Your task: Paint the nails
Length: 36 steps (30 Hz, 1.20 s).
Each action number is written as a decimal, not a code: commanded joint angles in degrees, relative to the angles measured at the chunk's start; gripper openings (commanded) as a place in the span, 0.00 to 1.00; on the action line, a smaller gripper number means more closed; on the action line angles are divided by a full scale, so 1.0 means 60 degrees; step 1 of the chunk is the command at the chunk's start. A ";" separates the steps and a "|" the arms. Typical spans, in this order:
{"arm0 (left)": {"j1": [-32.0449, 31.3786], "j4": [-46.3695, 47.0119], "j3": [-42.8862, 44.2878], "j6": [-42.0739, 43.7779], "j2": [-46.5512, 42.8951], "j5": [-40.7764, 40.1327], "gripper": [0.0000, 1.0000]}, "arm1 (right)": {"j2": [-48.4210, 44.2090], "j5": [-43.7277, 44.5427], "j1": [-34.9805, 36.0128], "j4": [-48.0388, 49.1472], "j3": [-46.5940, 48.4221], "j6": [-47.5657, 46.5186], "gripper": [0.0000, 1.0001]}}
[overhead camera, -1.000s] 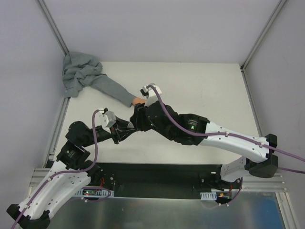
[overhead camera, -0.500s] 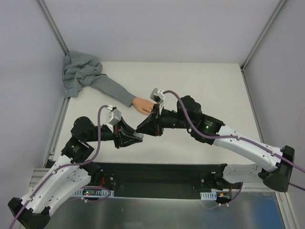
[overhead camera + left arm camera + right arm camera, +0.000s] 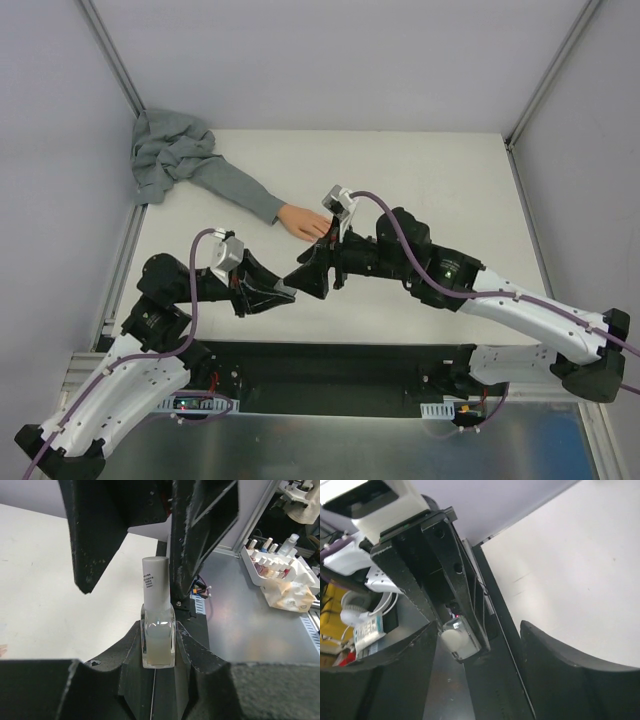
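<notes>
A small clear bottle (image 3: 158,639) with a white cap (image 3: 155,580) lies level in my left gripper (image 3: 159,630), which is shut on its glass body. My right gripper (image 3: 475,665) is open, and its two fingers (image 3: 95,530) flank the cap without touching it. In the right wrist view the cap (image 3: 451,639) faces me end on, close to the left finger. The peach fake hand (image 3: 304,222) lies on the table just beyond both grippers (image 3: 295,284), its grey sleeve (image 3: 235,188) running back left. The nails are too small to make out.
The sleeve ends in a crumpled grey heap (image 3: 165,150) in the back left corner. A white tray of several polish bottles (image 3: 272,567) sits off the table on a grey bench. A black base plate (image 3: 330,365) runs along the near edge.
My right gripper has turned and now stands open around the bottle's cap. The left gripper kept hold of the bottle.
</notes>
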 commanded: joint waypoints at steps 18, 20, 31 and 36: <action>-0.0008 -0.0479 0.0137 0.1567 -0.0592 -0.2798 0.00 | 0.1986 0.6056 0.1739 -0.3678 0.3751 0.1698 0.48; -0.0008 -0.0494 0.0123 0.1582 -0.0636 -0.2871 0.00 | 0.2146 0.5909 0.1754 -0.3664 0.3898 0.1698 0.40; -0.0008 -0.0568 0.0503 0.1070 -0.0300 -0.0932 0.00 | 0.1212 0.2513 0.1228 -0.2524 0.2452 -0.1340 0.00; -0.0008 0.3175 0.0095 -0.1737 0.0212 0.2939 0.00 | 0.0082 -0.4048 -0.0222 0.0334 0.0237 -0.2596 0.00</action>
